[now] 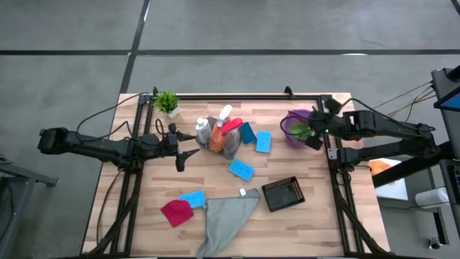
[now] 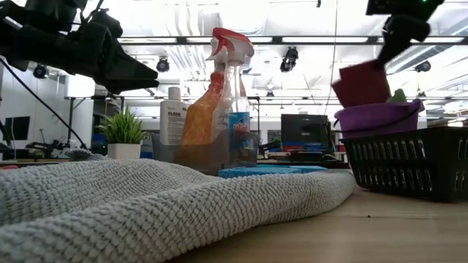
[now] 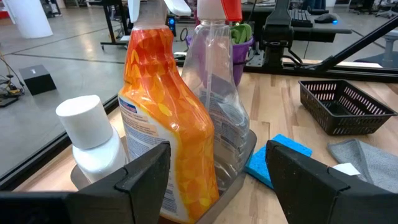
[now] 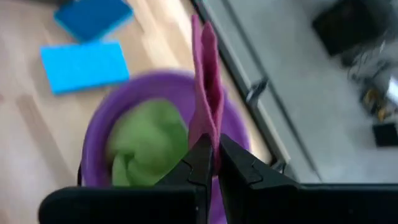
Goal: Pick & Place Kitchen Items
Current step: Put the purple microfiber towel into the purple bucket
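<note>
Right gripper (image 4: 212, 163) is pinched tight on a magenta cloth (image 4: 207, 87), which we see hanging as a thin folded sheet straight out from the fingertips. Directly under that gripper sits a purple bowl (image 4: 99, 137) with a green cloth (image 4: 146, 146) bunched inside; the held cloth is above the bowl, and we cannot tell if it touches the rim. Beyond the bowl from this gripper lie two blue sponges (image 4: 84, 65) on the wood table (image 1: 316, 230). Left gripper (image 3: 217, 168) has its fingers spread wide and holds nothing; we see it just short of a grey tray (image 3: 239, 177), with the orange bottle (image 3: 165, 118) right ahead between the fingers, the clear spray bottle (image 3: 217, 93) just behind it, and the white bottle (image 3: 90, 140) off to one side in the same tray. Another blue sponge (image 3: 277, 158) lies beside the tray, past that gripper's other finger, and a black basket (image 3: 345, 106) sits farther out. In the high view we also mark a grey cloth (image 1: 226, 216), a red cloth (image 1: 177, 212) touching one more sponge (image 1: 192, 198), all well apart from both grippers, nearer the table's front edge. Potted plant (image 1: 167, 103) stands at the back corner on the left arm's side.
</note>
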